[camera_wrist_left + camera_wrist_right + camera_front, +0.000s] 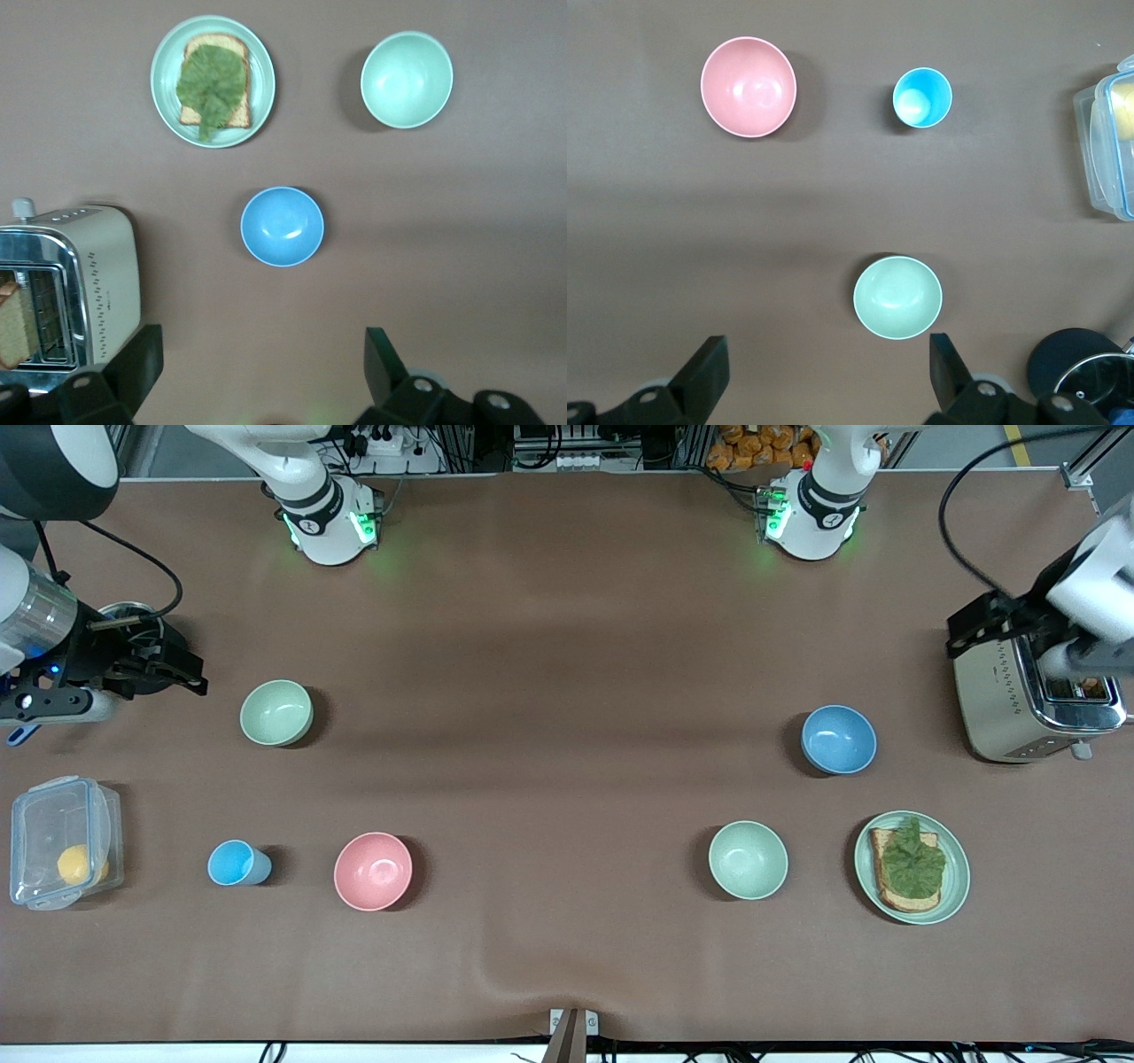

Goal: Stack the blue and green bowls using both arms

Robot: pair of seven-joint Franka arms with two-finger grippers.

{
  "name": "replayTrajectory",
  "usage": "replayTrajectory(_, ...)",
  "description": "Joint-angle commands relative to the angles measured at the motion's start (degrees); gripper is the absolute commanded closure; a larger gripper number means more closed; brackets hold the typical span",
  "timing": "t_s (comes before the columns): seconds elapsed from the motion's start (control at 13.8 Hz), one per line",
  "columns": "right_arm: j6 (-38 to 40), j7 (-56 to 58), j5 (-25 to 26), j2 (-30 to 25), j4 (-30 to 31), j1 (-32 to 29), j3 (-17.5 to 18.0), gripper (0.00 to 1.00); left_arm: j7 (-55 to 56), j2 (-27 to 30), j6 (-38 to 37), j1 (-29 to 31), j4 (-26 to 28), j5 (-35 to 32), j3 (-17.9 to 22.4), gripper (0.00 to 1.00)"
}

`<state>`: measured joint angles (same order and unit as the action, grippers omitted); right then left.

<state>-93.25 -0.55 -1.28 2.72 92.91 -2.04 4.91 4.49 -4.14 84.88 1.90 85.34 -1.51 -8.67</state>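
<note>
Blue bowl [838, 740] sits at three o'clock on the table, green bowl [276, 712] at nine. The left hand [257, 367] over the toaster [1036, 700] and the right hand [824, 367] over the dark pot [1076, 367] are both spread wide and empty. Pinch each rim squarely.

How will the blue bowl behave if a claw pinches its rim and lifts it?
The blue bowl looks like a rigid, thin-walled dish, so it should probably keep its shape. Its inside shines in the left wrist view, so the fingers may slip. Held by one edge, it would likely tilt. It sits upright and alone, so nudging should slide it, not roll it.
</note>
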Motion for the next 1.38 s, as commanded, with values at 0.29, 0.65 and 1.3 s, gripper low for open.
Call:
replayTrajectory(0.29, -1.2, -0.6, 0.7, 0.3, 2.6, -2.9, 0.7, 0.0, 0.1, -6.0, 13.1, 0.5, 12.0, 0.3, 0.2, 0.0)
replayTrajectory(0.65, -6.7, 0.6, 0.7, -0.5, 10.3, -6.2, 0.6, 0.0, 0.1, -9.0, 29.3, 1.6, 23.5, -1.8, 0.3, 0.0)
replayTrajectory(1.3, -23.0, 12.6, -3.8, -1.7, 32.8, -12.5, 0.7, 0.0, -0.4, -15.6, 38.0, 6.4, 29.8, -4.7, 0.2, 0.0)
